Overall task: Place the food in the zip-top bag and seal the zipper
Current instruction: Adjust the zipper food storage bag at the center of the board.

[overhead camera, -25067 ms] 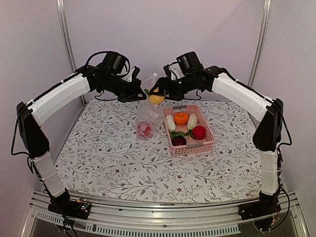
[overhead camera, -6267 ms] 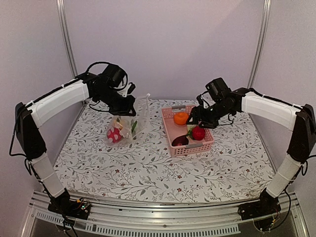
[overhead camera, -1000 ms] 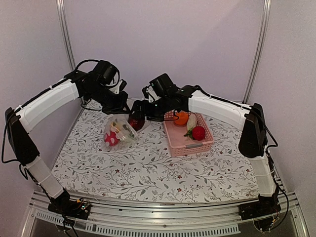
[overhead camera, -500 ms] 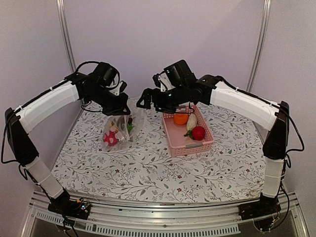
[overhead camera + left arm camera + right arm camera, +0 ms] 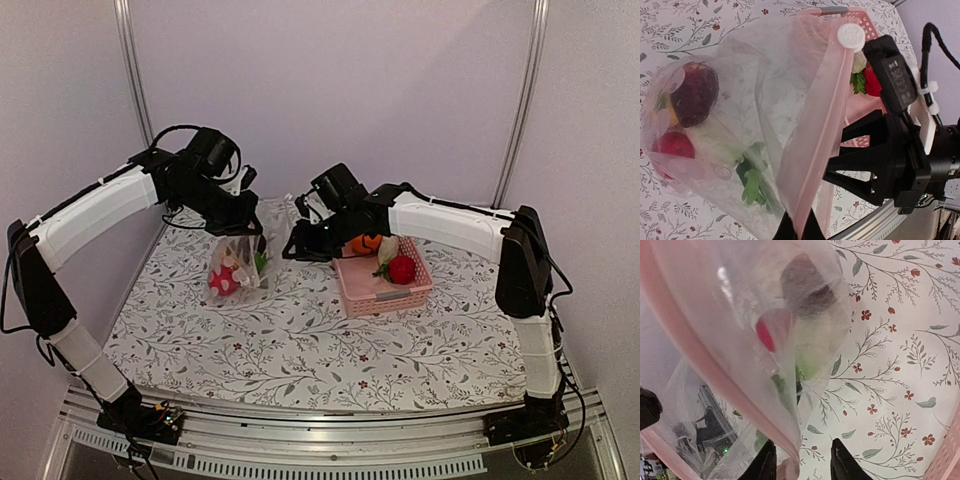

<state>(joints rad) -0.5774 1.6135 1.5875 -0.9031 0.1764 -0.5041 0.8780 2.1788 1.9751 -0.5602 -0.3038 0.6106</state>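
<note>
Flowery table (image 5: 300, 340): zip-top bag (image 5: 238, 265) hung nr its far left corner w/ some food (image 5: 694, 95) inside. Its zipper (image 5: 822, 125) was pinched tight by left claw (image 5: 799, 227). Bag's rim sat between half-open right claw (image 5: 802, 462).

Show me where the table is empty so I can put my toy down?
The wide flowery table in front of the bag and pink basket is bare, and so is the patch right of the basket. Between bag and basket it's crowded: the right pincer pokes in there.
</note>
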